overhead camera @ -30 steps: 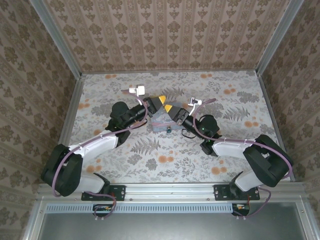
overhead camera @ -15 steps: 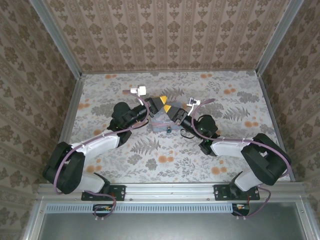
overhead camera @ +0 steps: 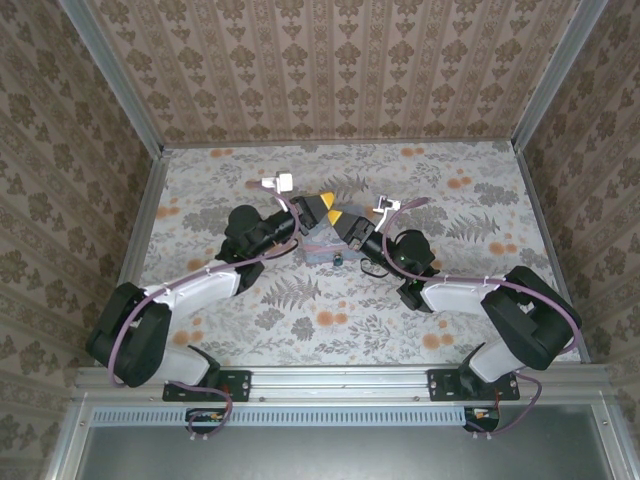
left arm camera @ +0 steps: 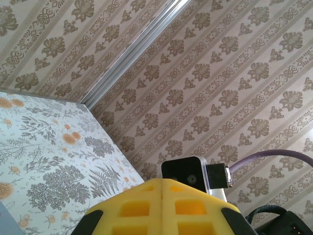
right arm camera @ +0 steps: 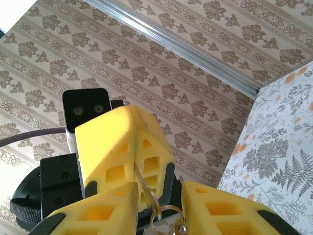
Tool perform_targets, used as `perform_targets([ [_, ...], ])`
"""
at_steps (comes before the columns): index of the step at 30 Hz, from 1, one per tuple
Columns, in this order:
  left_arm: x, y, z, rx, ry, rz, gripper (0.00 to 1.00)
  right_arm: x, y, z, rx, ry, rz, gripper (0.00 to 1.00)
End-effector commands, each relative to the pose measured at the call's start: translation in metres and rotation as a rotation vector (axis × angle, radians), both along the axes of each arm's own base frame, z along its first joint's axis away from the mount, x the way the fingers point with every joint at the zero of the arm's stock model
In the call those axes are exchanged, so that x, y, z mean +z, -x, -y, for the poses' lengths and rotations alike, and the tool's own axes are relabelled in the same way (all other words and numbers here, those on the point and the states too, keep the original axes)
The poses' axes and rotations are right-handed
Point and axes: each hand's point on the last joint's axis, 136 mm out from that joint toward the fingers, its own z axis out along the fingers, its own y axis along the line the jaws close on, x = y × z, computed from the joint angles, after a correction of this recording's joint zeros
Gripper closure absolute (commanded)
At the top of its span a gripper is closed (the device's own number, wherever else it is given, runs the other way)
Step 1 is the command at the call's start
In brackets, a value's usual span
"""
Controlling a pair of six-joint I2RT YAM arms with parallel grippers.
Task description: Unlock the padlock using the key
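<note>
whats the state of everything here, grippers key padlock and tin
left gripper: shut on the key
right gripper: jaws apart, key ring between them
padlock: at the front edge of the tin box, too small to tell if locked
tin box: partly under the grippers, lid state unclear

table [overhead camera: 330, 320]: floral print | walls [overhead camera: 330, 70]: patterned wallpaper | tin [overhead camera: 316, 251]: mid-table, pale blue-grey

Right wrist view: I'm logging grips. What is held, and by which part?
The left end effector pinches what looks like the key by its upper end; its ring hangs free between the right end effector's open fingers.
</note>
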Motion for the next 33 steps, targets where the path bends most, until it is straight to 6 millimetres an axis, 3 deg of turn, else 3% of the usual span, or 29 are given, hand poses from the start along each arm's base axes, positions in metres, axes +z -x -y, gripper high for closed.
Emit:
perform_targets([
  [1, 0.005, 0.003, -0.001, 0.002, 0.029, 0.018, 1.00, 0.026, 0.001, 0.003, -0.015, -0.055, 0.059, 0.68],
  [22, 0.003, 0.001, -0.004, 0.020, 0.035, 0.015, 1.00, 0.021, -0.001, 0.001, -0.004, -0.058, 0.039, 0.78],
  [33, 0.003, 0.001, -0.004, 0.027, 0.040, 0.012, 1.00, 0.015, 0.000, 0.001, -0.006, -0.051, 0.029, 1.00],
])
